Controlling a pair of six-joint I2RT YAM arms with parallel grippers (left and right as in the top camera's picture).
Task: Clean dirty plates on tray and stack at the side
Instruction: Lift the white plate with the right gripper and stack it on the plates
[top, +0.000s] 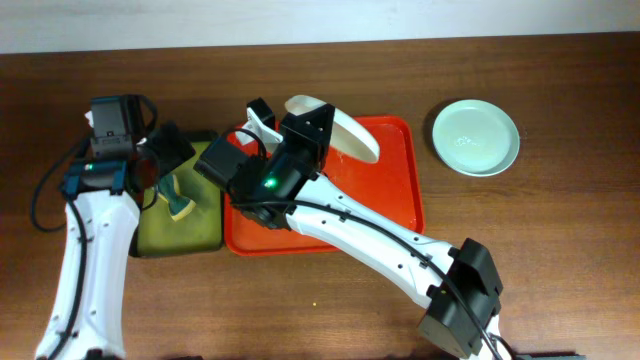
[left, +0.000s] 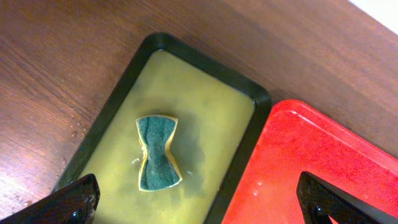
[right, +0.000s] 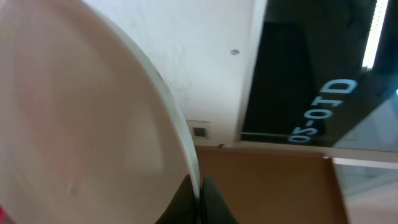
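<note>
Closest to my edge of the table (top: 560, 260), the right arm (top: 385, 240) angled in from the near right corner and the left arm (top: 85, 260) ran up the left side. Past them sat two trays just beside each other: the black tray (left: 205, 106) on the left, the red tray (top: 390, 195) on the right. On the black tray's olive floor lay a sponge (left: 157, 152), green face up, pinched at the waist. The left gripper (left: 199, 210) hung above that tray, released, its jaws spread wide; in the left wrist view one fingertip (left: 78, 202) showed at the black tray's outer edge, the other over the red tray. Farther in, over the far left part of the red tray, the right gripper (right: 198, 202) was clenched on the rim of the white plate (top: 350, 135). The plate stood tilted on edge, its top leaning past the tray's far rim; I could not tell whether its lower edge touched the tray. In the right wrist view its pale face filled the left half, too blurred for me to judge its surface. Off to the far right, a small gap from the red tray, the green plate (top: 476, 138) lay flat on the bare wood.
</note>
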